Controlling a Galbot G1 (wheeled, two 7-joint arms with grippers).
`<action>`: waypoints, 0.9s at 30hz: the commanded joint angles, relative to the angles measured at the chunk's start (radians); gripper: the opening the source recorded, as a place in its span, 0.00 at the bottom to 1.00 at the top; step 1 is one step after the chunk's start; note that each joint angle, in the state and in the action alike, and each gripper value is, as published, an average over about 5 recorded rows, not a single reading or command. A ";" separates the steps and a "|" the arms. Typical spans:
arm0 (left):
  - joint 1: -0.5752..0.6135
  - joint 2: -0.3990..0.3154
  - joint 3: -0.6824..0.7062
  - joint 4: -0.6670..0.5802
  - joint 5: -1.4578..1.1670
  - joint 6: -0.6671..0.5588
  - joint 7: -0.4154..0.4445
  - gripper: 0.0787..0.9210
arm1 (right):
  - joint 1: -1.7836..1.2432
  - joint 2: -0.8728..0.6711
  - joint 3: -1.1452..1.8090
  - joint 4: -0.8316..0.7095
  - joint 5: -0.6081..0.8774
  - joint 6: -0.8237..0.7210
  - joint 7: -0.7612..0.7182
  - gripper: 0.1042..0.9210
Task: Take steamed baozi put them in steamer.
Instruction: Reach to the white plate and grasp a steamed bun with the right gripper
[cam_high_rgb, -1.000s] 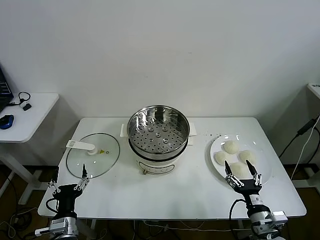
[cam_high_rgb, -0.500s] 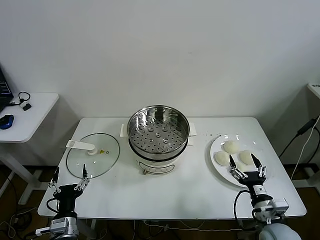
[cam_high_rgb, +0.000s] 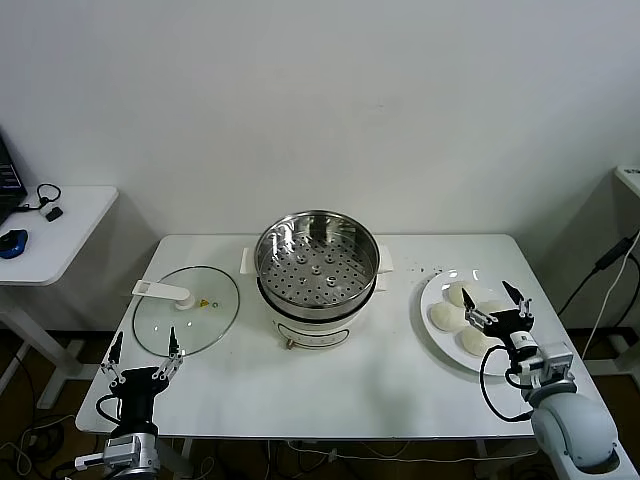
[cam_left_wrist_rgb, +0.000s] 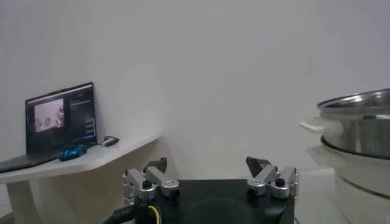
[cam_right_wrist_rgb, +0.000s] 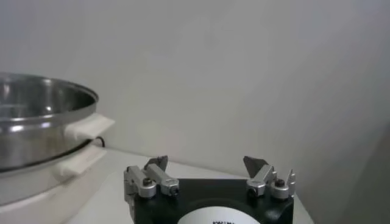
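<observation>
The steamer (cam_high_rgb: 316, 270), a shiny steel pot with a perforated tray and white handles, stands mid-table with nothing on its tray. Several off-white steamed baozi lie on a white plate (cam_high_rgb: 432, 336) at the right; one (cam_high_rgb: 458, 294) is at the back, another (cam_high_rgb: 444, 316) toward the steamer, another (cam_high_rgb: 476, 341) nearest me. My right gripper (cam_high_rgb: 487, 293) hangs open over the plate, its fingers spread above the baozi and holding nothing. In the right wrist view the open gripper (cam_right_wrist_rgb: 206, 162) faces the wall, with the steamer (cam_right_wrist_rgb: 36, 122) to one side. My left gripper (cam_high_rgb: 144, 337) waits open at the table's front left corner.
A flat glass lid (cam_high_rgb: 187, 310) with a white handle lies left of the steamer. A white side table (cam_high_rgb: 60, 225) with a mouse and a cable stands farther left, and a laptop (cam_left_wrist_rgb: 61, 119) sits on it. The wall is close behind the table.
My right gripper has moved from the table's front edge back and to the right, over the plate of baozi, staying open. The left gripper has barely moved.
</observation>
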 joint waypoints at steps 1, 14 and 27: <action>0.001 -0.049 0.000 0.001 0.001 -0.002 0.001 0.88 | 0.130 -0.171 -0.055 -0.084 -0.073 -0.083 -0.097 0.88; 0.000 -0.049 0.003 0.006 0.000 -0.008 0.004 0.88 | 0.442 -0.398 -0.343 -0.265 -0.068 -0.126 -0.232 0.88; -0.001 -0.049 0.005 0.012 0.003 -0.015 0.005 0.88 | 0.842 -0.643 -0.755 -0.388 0.045 -0.113 -0.454 0.88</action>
